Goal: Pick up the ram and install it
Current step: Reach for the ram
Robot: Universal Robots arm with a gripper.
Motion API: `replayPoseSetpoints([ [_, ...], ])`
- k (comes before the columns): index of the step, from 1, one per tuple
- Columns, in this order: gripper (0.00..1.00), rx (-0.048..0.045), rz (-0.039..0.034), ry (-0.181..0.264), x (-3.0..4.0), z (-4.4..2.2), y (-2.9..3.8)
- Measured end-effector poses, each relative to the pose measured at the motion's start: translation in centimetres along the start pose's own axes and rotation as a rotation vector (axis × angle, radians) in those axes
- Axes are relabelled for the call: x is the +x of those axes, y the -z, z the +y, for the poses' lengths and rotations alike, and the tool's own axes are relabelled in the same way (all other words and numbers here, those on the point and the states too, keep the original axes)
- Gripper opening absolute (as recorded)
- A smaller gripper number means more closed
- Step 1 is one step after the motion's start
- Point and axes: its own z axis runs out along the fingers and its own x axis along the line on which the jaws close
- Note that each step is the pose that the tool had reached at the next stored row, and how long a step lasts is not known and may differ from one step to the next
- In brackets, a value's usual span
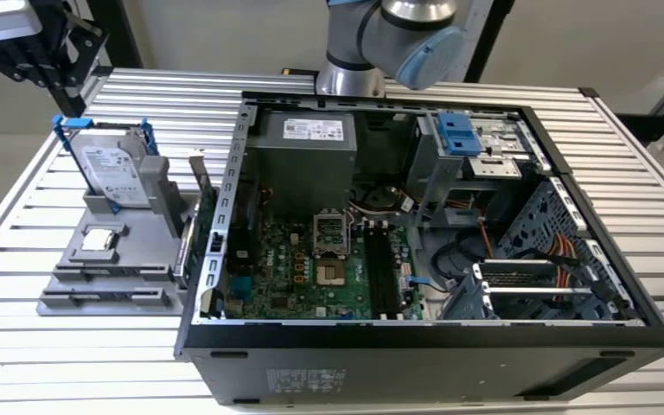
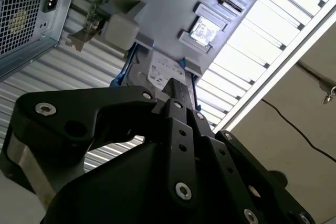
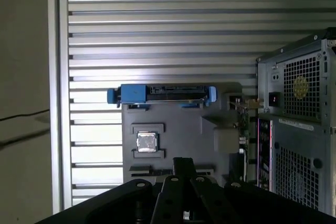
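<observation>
The ram (image 1: 205, 197) is a thin dark strip lying in the slotted supports at the end of the grey holder (image 1: 113, 268) away from the hard drive; in both wrist views it is a narrow dark strip near the processor chip. The motherboard's black memory slots (image 1: 380, 270) lie inside the case. My gripper (image 1: 55, 47) hangs high above the holder at the exterior view's upper left, well apart from the ram. In both wrist views its black fingers (image 3: 184, 165) (image 2: 177, 94) look pressed together with nothing between them.
On the holder stand a silver hard drive in a blue frame (image 1: 111, 169) (image 3: 160, 94) and a small square silver processor chip (image 1: 100, 241) (image 3: 147, 142). The slatted metal table's edge (image 3: 58, 103) runs past the holder. The power supply (image 1: 303, 160) fills the case's far corner.
</observation>
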Motion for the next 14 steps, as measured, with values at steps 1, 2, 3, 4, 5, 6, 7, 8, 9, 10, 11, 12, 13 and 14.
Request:
replayPoseSetpoints([
  [1,0.0,0.0,0.0,0.0,-0.01,-0.1,0.0],
  [2,0.0,0.0,0.0002,0.0,-0.01,-0.22,0.01],
  [3,0.0,0.0,0.0003,0.0,-0.02,-0.33,0.02],
  [4,0.0,-0.0001,0.0004,0.0,-0.02,-0.42,0.02],
  [5,0.0,0.0,0.0005,0.0,-0.03,-0.52,0.02],
  [6,0.0,0.0001,0.0007,0.0,-0.03,-0.62,0.03],
  [7,0.0,0.0,0.0007,0.0,-0.03,-0.71,0.03],
  [8,0.0,-0.0001,0.0007,0.0,-0.03,-0.8,0.03],
  [9,0.0,0.0001,0.001,0.0,-0.04,-0.88,0.04],
  [10,0.0,0.0,0.001,0.0,-0.04,-0.97,0.05],
  [11,0.0,0.0,0.0011,0.0,-0.04,-1.06,0.05],
  [12,0.0,0.0,0.0013,0.0,-0.04,-1.14,0.05],
  [13,0.0,0.0,0.0019,0.0,-0.05,-1.22,0.06],
  [14,0.0,0.0,0.0029,0.0,-0.05,-1.29,0.06],
])
